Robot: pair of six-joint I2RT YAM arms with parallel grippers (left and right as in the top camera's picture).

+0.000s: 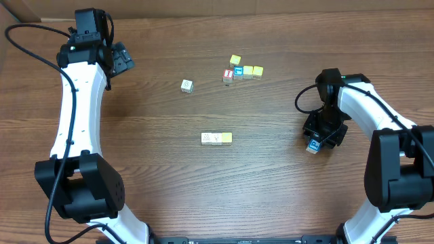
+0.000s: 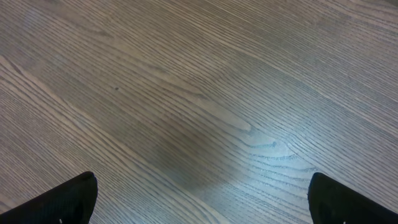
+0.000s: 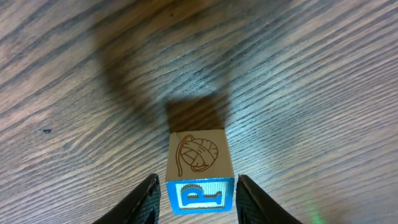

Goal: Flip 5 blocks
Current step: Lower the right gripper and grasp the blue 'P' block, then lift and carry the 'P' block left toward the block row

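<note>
Where writing can be read at all, it is a blue P on the white, blue-bordered face of the P block (image 3: 199,162), whose adjoining cream face is engraved with a reddish ball of yarn. In the right wrist view this block is seen between the fingers of the right end effector (image 3: 197,186), which flank it closely; whether they press on it cannot be told. From overhead it is placed at the right side of the worktop (image 1: 271,190), and only that view shows the others: a lone cream block (image 1: 187,85) farther back, and near the middle a touching row made of an outer cream block (image 1: 207,138), a middle cream block (image 1: 217,138) and a yellow block (image 1: 226,137), their engravings too faint to read. A red-faced cube (image 1: 228,74) is seen in a cluster at the back. The left end effector (image 2: 202,205) is held with its fingers wide apart over wood grain.
</note>
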